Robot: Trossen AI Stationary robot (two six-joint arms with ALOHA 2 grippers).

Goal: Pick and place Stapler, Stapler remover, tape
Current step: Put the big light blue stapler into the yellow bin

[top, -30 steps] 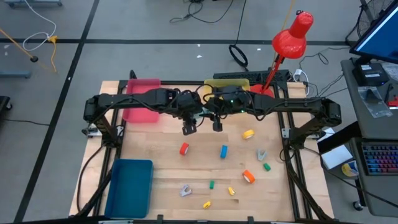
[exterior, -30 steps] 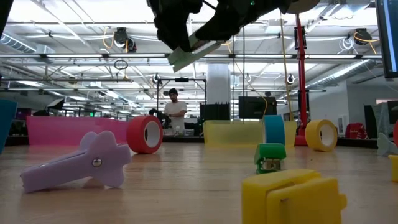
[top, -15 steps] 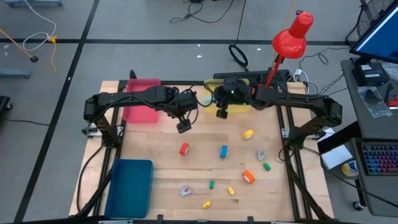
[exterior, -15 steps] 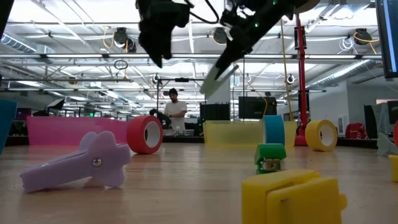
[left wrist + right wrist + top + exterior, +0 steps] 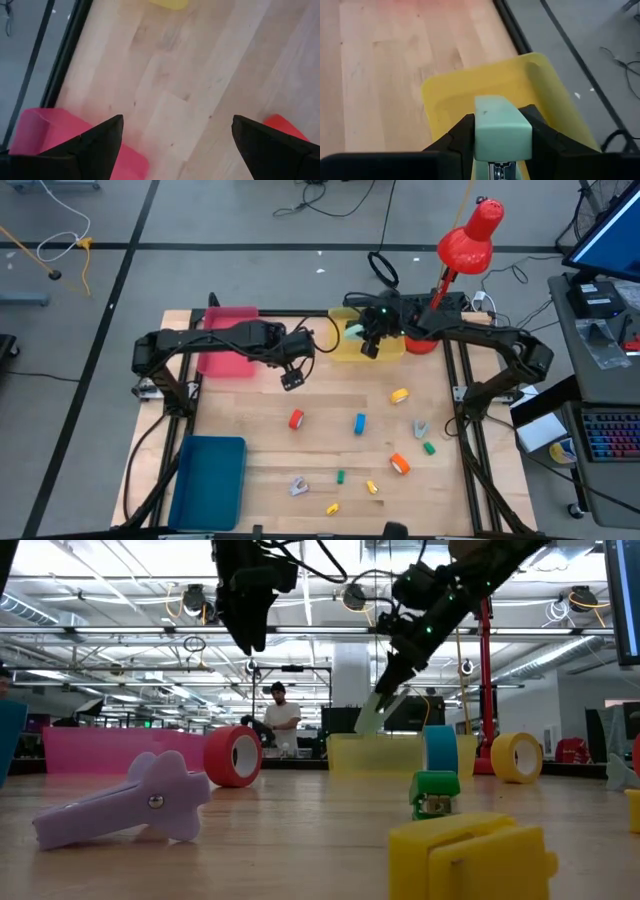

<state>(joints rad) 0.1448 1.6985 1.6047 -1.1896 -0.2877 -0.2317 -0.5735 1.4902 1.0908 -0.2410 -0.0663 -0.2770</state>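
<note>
right gripper (image 5: 501,131) grips green stapler (image 5: 500,127), now moved over yellow bin (image 5: 540,95) | left gripper (image 5: 175,145) spread wide

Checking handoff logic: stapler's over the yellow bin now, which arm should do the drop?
Right. The right gripper already clamps the stapler above the yellow bin. The left gripper is open, empty, and hangs over bare table nearer the pink bin.

1. A pale green stapler (image 5: 499,133) is hanging tilted above the yellow bin (image 5: 352,348), upper centre in the high view, pinched in the right gripper (image 5: 370,345).
2. Two lilac stapler removers (image 5: 298,486) (image 5: 421,427) are lying lower centre and right.
3. Red (image 5: 296,419), blue (image 5: 360,422), yellow (image 5: 399,395) and orange (image 5: 400,464) tape rolls are sitting mid-table.
</note>
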